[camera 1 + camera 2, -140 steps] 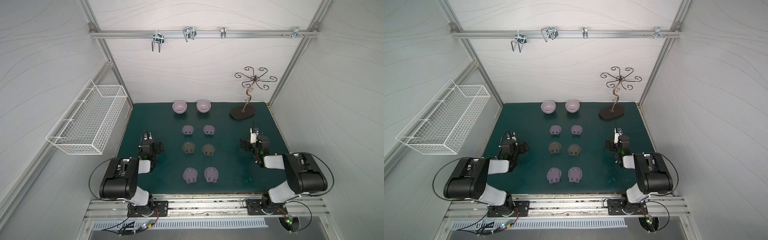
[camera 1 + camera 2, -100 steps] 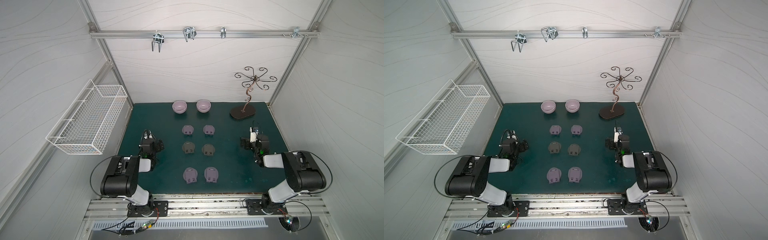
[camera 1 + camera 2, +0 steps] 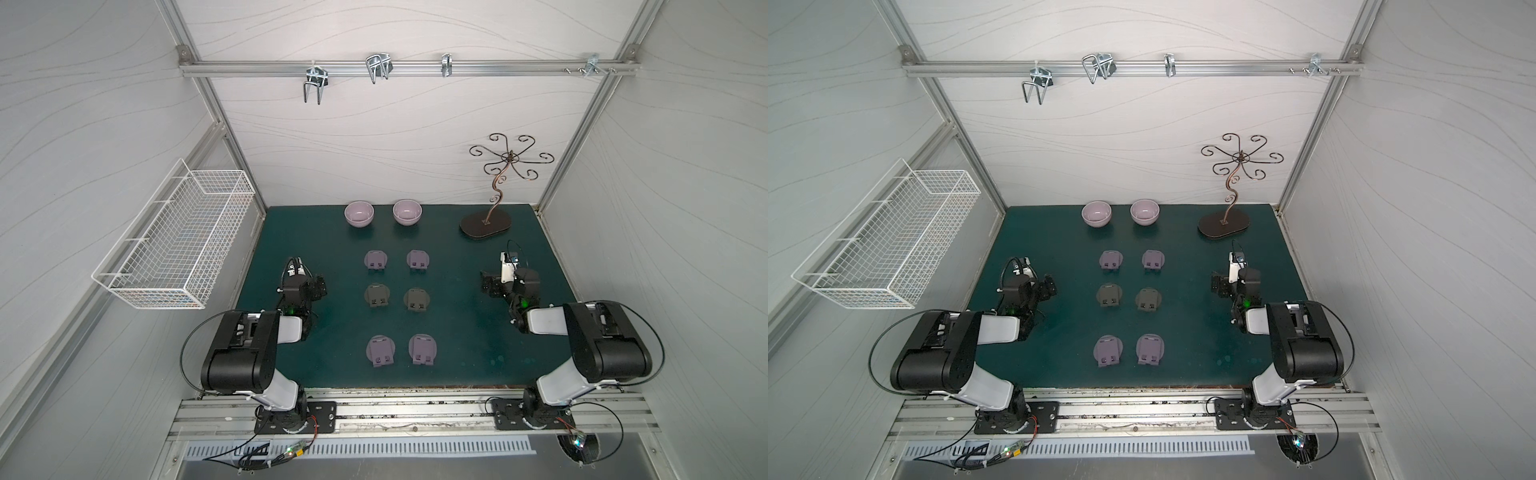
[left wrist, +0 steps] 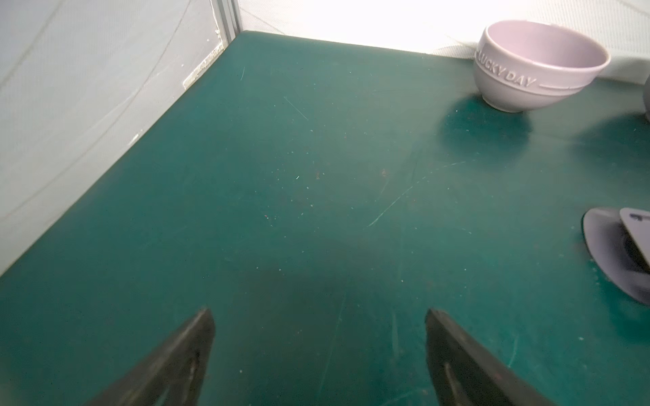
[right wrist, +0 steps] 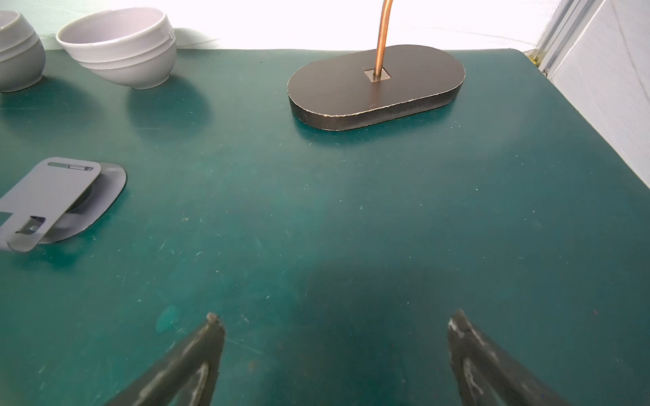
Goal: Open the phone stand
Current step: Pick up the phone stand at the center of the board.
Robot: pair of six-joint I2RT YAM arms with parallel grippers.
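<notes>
Left fingers [image 4: 183,358], right fingers [image 5: 190,362] barely shifted | bowls [image 3: 359,222] [image 3: 407,220] empty — basket [image 3: 174,249] empty

Soft even light (wrist views glare white)

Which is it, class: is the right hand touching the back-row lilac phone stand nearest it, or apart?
Apart. The right wrist view shows bare green mat between the open right hand and the phone stand.

Left wrist view: the frame edge is cropping one phone stand [image 4: 619,253] and a bowl [image 4: 647,95]. Right wrist view: the jewellery stand stem [image 5: 381,35] is running out of frame.
</notes>
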